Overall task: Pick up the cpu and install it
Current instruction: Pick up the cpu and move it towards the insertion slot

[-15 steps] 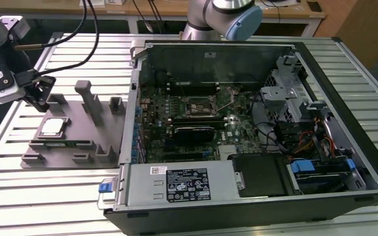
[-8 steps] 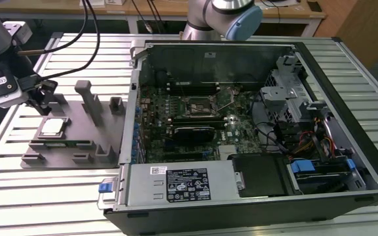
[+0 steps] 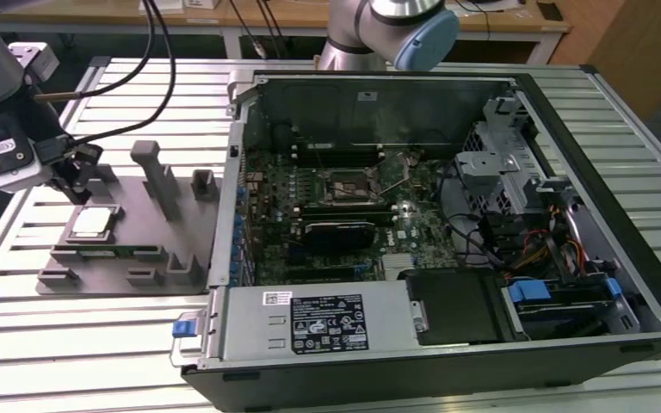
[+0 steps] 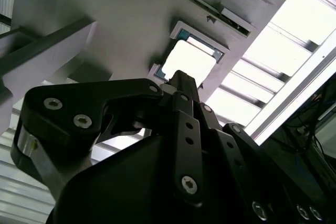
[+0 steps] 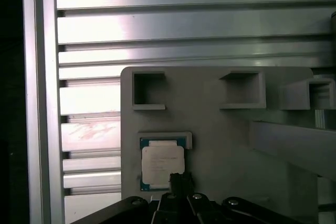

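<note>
cpu [image 5: 163,165] in grey holder tray [image 5: 226,145], hand [image 3: 78,194] near

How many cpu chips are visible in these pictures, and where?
1. The cpu lies in a pocket of the tray, at the exterior view's left of the case, close to the gripper. The case may hide others.

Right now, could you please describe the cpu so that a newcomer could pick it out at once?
Beside the open computer case, on the exterior view's left, a grey holder tray lies on the slatted table. The cpu sits in the tray's square recess: the one flat, silvery square among grey posts and empty pockets.
</note>
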Motion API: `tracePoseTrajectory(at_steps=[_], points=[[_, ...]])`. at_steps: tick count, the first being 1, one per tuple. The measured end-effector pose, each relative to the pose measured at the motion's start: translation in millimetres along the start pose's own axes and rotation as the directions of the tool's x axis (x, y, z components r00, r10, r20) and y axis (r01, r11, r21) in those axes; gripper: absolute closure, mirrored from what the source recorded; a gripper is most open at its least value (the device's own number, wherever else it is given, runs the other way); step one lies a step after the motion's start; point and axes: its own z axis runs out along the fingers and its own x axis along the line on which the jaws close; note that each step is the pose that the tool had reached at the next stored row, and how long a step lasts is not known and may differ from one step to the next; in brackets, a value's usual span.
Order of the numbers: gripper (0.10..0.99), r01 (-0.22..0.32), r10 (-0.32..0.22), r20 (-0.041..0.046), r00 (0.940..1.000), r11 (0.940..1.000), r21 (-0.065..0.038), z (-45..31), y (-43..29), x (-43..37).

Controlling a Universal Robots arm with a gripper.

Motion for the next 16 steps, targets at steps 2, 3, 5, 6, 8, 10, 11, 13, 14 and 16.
tracePoseTrajectory(at_steps=[2, 3, 5, 6, 8, 10, 11, 13, 14, 16], points=[[0.980, 0.000, 0.000, -0.0001, 1.0000, 1.0000, 0.000, 2.2, -0.1, 0.1], [0.980, 0.000, 0.000, 0.0001, 1.0000, 1.0000, 0.000, 3.4, -0.2, 0.2], [0.980, 0.000, 0.000, 0.0000, 1.0000, 1.0000, 0.001, 6.0, -0.3, 0.5], [0.980, 0.000, 0.000, 0.0001, 1.0000, 1.0000, 0.001, 7.3, -0.4, 0.9], [0.980, 0.000, 0.000, -0.0001, 1.0000, 1.0000, 0.001, 9.8, -0.6, 2.4], [0.980, 0.000, 0.000, 0.0001, 1.0000, 1.0000, 0.001, 12.5, -0.9, 4.3], [0.980, 0.000, 0.000, 0.0002, 1.0000, 1.0000, 0.001, 13.9, -1.0, 5.0], [0.980, 0.000, 0.000, 0.0001, 1.0000, 1.0000, 0.001, 17.3, -1.3, 6.1], [0.980, 0.000, 0.000, 0.0001, 1.0000, 1.0000, 0.001, 19.0, -1.4, 6.6], [0.980, 0.000, 0.000, 0.0001, 1.0000, 1.0000, 0.001, 22.6, -1.6, 7.4]])
